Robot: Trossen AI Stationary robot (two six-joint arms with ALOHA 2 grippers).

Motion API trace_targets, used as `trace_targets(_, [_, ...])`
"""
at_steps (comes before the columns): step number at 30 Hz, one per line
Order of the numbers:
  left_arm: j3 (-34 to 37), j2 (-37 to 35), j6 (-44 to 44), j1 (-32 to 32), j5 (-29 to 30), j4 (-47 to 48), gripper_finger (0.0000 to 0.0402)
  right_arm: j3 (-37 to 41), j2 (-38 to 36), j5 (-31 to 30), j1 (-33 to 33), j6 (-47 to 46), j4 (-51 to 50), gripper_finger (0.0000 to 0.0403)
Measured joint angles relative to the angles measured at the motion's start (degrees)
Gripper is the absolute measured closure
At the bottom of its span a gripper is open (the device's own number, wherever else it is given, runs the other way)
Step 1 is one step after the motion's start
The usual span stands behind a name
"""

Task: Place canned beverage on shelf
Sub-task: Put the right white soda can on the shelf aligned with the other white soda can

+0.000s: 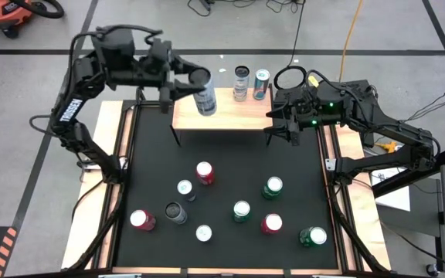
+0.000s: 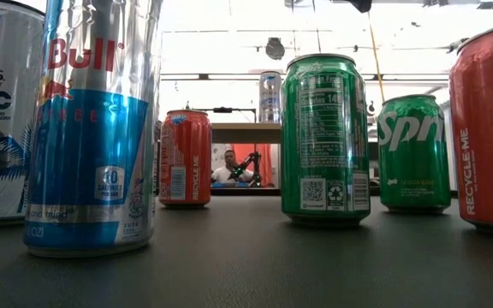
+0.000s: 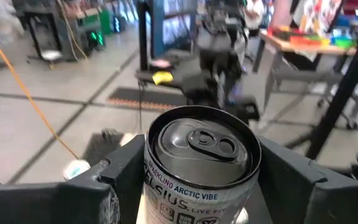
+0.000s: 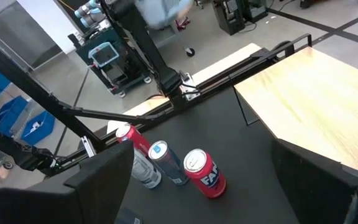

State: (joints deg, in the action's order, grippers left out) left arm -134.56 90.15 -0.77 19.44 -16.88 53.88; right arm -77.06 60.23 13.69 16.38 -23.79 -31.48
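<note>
Left gripper is clenched on a silver can over the shelf's left end; right gripper hangs released by its right edge.

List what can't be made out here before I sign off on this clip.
- Held can: left wrist view's edge cuts off its lower body; the left gripper covers its sides.
- Whether that can touches the shelf: high view looks straight down; in the low view, nearer cans block it.
- Two cans on the shelf: labels too small from above.
- Right gripper: fingertips dark against the table.
</note>
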Motion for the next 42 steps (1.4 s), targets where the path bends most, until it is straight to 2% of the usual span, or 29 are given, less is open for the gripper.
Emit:
trace_targets(4, [0.00, -0.50, 0.43, -2.14, 0.58, 3.42, 0.0155, 0.00, 0.00, -0.02, 0.00, 0.08, 0.01, 0.0046])
trace_targets(10, [0.00, -3.21, 1.00, -5.13, 6.09, 8.57, 0.0155, 0.00, 0.00, 0.02, 0.00, 0.17, 0.00, 0.0046])
trace_targets(19, [-0.06, -13.09, 4.47, -8.32, 20.47, 11.56, 0.0155, 0.00, 0.00, 0.04, 0.00, 0.48, 0.00, 0.0046])
trace_targets(23, [-0.13, -14.73, 4.94, -9.95, 25.53, 11.61, 0.0155, 0.00, 0.00, 0.04, 0.00, 0.87, 0.02, 0.0046])
trace_targets(26, [1.04, -14.73, 7.06, -11.13, 29.49, 15.78, 0.0155, 0.00, 0.00, 0.05, 0.00, 0.88, 0.01, 0.0046])
trace_targets(28, [4.86, -15.09, 8.01, -11.86, 31.30, 16.19, 0.0155, 0.00, 0.00, 0.04, 0.00, 0.88, 0.02, 0.0046])
trace_targets(30, [10.14, -15.63, 8.21, -12.69, 31.84, 11.89, 0.0155, 0.00, 0.00, 0.02, 0.00, 0.87, 0.02, 0.0046])
trace_targets(35, [27.04, -19.83, 8.55, -13.64, 31.36, -4.99, 0.0155, 0.00, 0.00, 0.00, 0.00, 0.88, 0.02, 0.0046])
trace_targets(39, [42.64, -24.46, 9.35, -13.40, 31.96, -23.59, 0.0155, 0.00, 0.00, -0.02, 0.00, 0.90, 0.02, 0.0046])
trace_targets(42, [52.85, -26.76, 10.68, -12.30, 30.78, -33.93, 0.0155, 0.00, 0.13, -0.02, 0.00, 0.88, 0.04, 0.0046])
